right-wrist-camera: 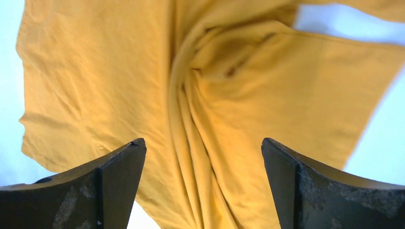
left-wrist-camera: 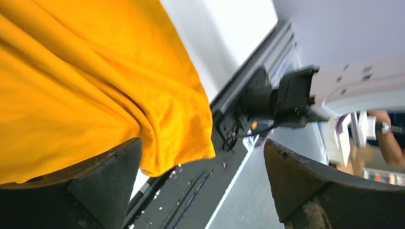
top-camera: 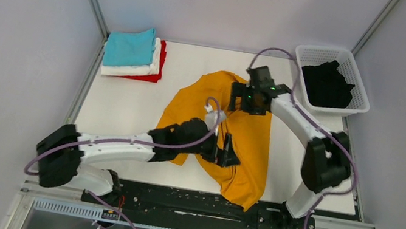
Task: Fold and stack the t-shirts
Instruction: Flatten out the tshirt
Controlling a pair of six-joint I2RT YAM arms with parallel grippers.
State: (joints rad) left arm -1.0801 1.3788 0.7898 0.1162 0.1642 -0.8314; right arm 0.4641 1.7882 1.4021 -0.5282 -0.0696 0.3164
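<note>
Surface: white, walled on three sides, with a black rail along the near edge.

Basket: white plastic lattice, far right corner of the surface. Contents: one black shirt, crumpled in a heap that fills most of the floor.

Stack, far left corner: three folded shirts. The teal shirt is on top, the white shirt is under it, and the red shirt is at the bottom, showing along the right edge.

Mustard shirt: unfolded, lying mid-surface on a slant from far centre to the near edge. It is rumpled, and its near corner reaches the rail. It is well apart from both the stack and the basket.

Left pincer: over the middle of the mustard shirt, with the arm stretched across from the near left. In the left wrist view the left pincer has its fingers spread wide with nothing between them. The mustard shirt lies behind the left-hand finger, and its hem ends above the rail.

Right pincer: over the far part of the mustard shirt, with the arm arching in from the near right. In the right wrist view the right pincer has its fingers wide apart and gripping nothing. Below them the mustard shirt is bunched into long folds that run toward a gathered knot.
</note>
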